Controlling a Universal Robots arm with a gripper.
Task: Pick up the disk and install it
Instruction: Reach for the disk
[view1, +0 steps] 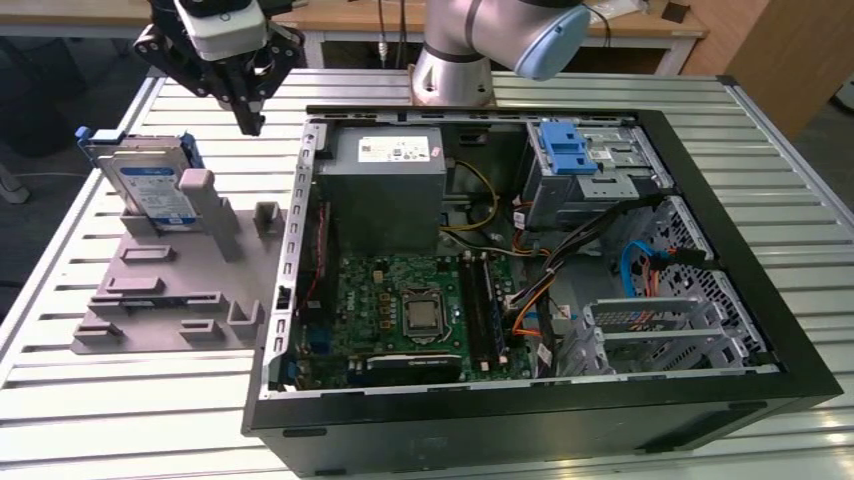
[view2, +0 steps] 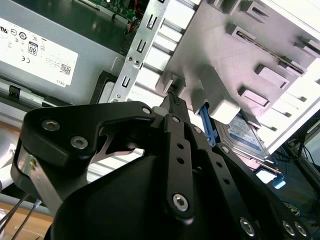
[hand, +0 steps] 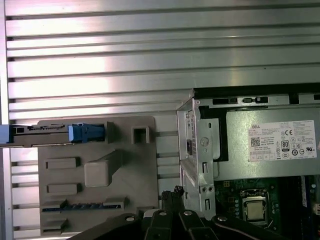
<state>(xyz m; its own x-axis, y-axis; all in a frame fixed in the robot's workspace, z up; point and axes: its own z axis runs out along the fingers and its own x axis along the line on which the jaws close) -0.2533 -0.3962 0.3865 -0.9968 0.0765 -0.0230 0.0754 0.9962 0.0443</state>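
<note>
Robot tool poised beside an open computer: the disk (view1: 144, 186), a flat silver slab with a white-and-blue label and a blue plastic bracket round its edges, stands on edge in a grey plastic holder (view1: 167, 292) with blocky upright posts. In the exterior view the holder sits on the ribbed aluminium desk (view1: 94, 410), at about 9 o'clock from the open black computer case (view1: 534, 425). The tool (view1: 250, 124), black and tapering to a point, hangs over the desk with its fingers together on nothing. It is at about 2 o'clock from the disk, near the case's corner and touching neither.

Inside the case, a grey box-shaped power supply (view1: 387, 195) with a white sticker lies at 11 o'clock. A green motherboard (view1: 400, 312) lies at 8 o'clock, and a perforated metal drive cage (view1: 617, 165) with a blue plastic latch (view1: 567, 150) at 1 o'clock. The arm (view1: 461, 55), a grey column with a pale blue cap, rises at 12 o'clock.

The first wrist view gives the disk edge-on, a thin strip ending in a blue bracket tab, beside the holder's flat base. The second wrist view looks past the tool's bolted black links to the disk's labelled face, partly hidden by a holder post
</note>
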